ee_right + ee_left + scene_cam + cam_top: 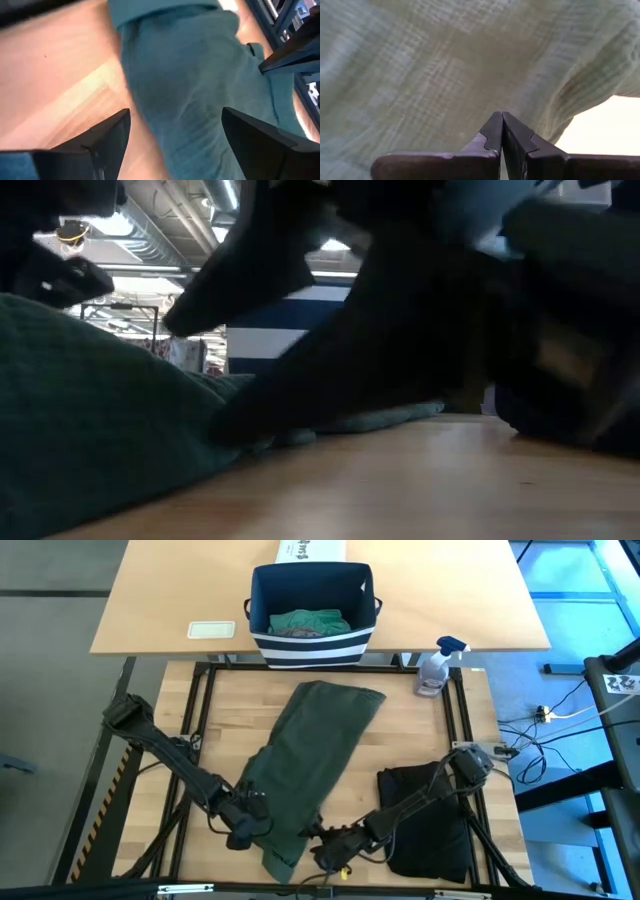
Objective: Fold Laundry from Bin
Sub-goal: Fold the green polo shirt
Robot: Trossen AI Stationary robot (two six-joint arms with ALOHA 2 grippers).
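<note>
A dark green garment (315, 755) lies spread slantwise on the wooden table, from far right to near left; in the low view it shows as a heap (90, 410). My left gripper (243, 830) is shut at the garment's left edge, near its near end. My right gripper (318, 840) stands open at the right edge of that same end, with a band of the cloth (185, 100) between and beyond its fingers, apart from them. The bin (312, 615) stands on the far table with teal-green laundry (310, 622) inside. My left gripper has its shut fingertips (495, 131) against the green cloth (470, 75), coming slanting down from the table's left. The cloth rises right at the tips and fills the wrist view. The fingers themselves hide the pinched spot, so edge or fold, one layer or several, cannot be told.
A black garment (430, 825) lies folded at the near right of the table. A spray bottle (438, 665) stands at the far right corner. On the far table are a white box (310, 550) behind the bin and a pale flat card (210, 630).
</note>
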